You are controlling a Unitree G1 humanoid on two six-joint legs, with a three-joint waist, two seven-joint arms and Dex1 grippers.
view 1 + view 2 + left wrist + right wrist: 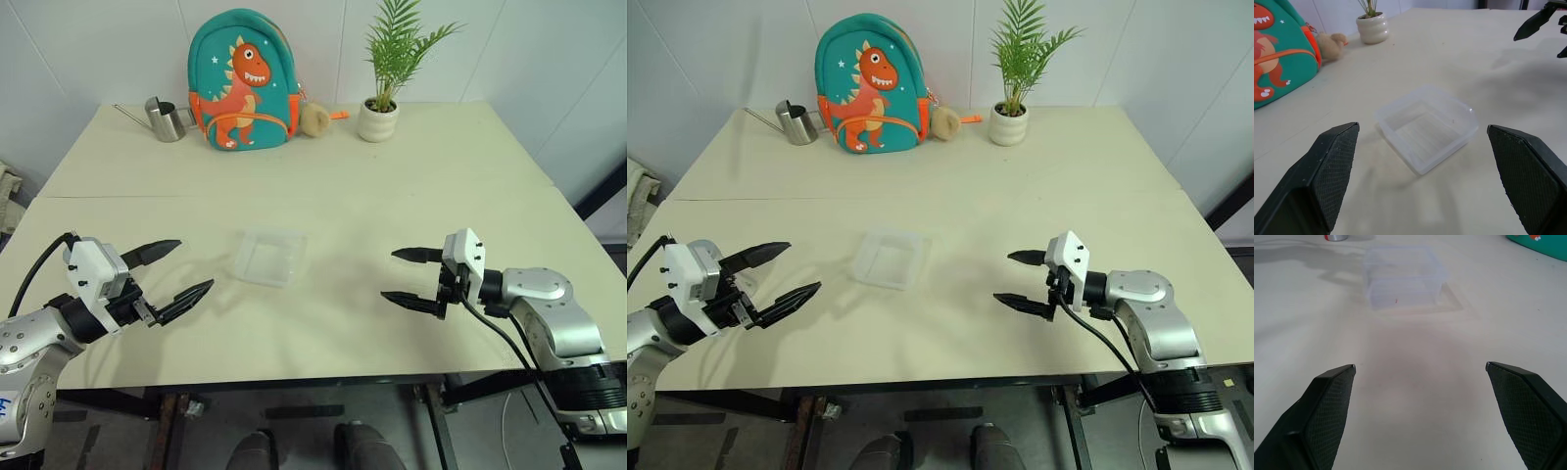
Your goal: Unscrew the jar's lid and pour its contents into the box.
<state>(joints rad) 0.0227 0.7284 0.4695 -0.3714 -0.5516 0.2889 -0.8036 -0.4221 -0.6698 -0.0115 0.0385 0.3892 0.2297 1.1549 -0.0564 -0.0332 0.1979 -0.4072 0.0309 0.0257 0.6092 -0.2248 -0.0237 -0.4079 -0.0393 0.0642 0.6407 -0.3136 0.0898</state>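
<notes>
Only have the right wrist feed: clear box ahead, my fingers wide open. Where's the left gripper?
Observer: The left gripper hovers over the table's near left, across the box from yours, open and empty.
Operator: What's along the far edge?
Observer: A dinosaur backpack stands there, with a steel watering can on its left and a potted plant on its right, all well clear of the box.
</notes>
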